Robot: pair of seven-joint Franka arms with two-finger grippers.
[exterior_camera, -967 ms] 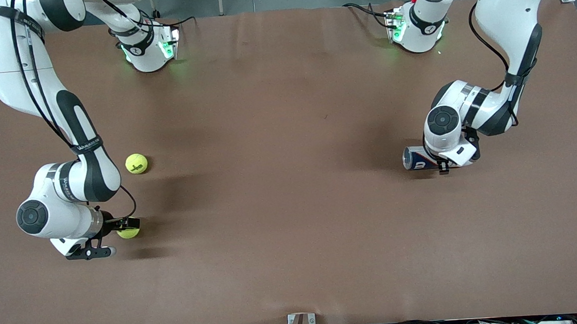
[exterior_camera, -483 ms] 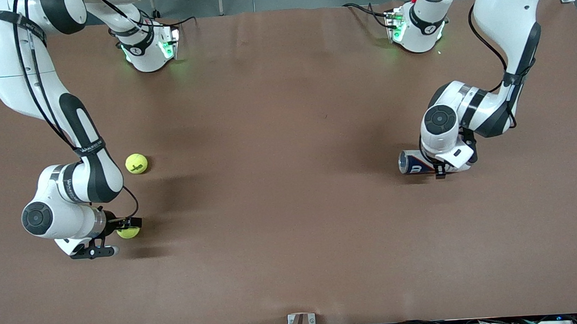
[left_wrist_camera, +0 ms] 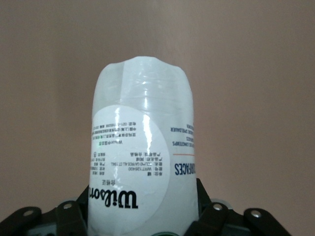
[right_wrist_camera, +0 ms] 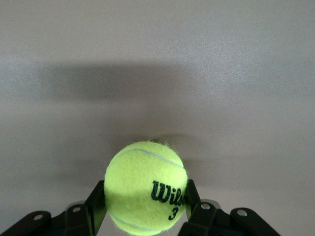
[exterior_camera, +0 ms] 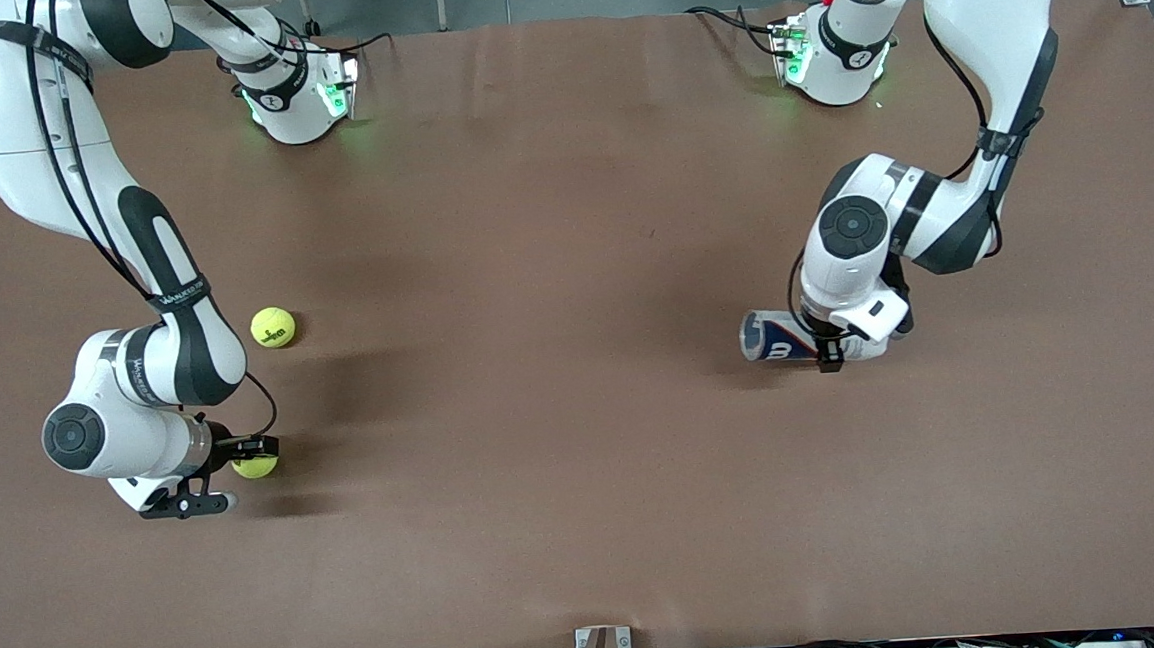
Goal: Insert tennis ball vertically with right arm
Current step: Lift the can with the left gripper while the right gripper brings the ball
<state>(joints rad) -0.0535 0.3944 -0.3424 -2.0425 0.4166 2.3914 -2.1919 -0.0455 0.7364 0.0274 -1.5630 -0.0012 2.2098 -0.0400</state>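
Observation:
My right gripper [exterior_camera: 245, 463] is shut on a yellow-green tennis ball [exterior_camera: 256, 467], low over the table at the right arm's end; in the right wrist view the ball [right_wrist_camera: 146, 187] sits between the black fingers [right_wrist_camera: 193, 196]. A second tennis ball [exterior_camera: 273, 328] lies on the table farther from the front camera. My left gripper [exterior_camera: 832, 348] is shut on a Wilson ball can [exterior_camera: 773, 337] held on its side, low over the table at the left arm's end. In the left wrist view the can [left_wrist_camera: 142, 147] fills the middle between the fingers [left_wrist_camera: 206, 206].
The brown table [exterior_camera: 564, 445] stretches between the two arms. Both arm bases [exterior_camera: 298, 96] stand along its edge farthest from the front camera. A small bracket [exterior_camera: 602, 643] sits at the nearest edge.
My left gripper has carried the can toward the middle of the table. The right gripper with its ball has barely moved.

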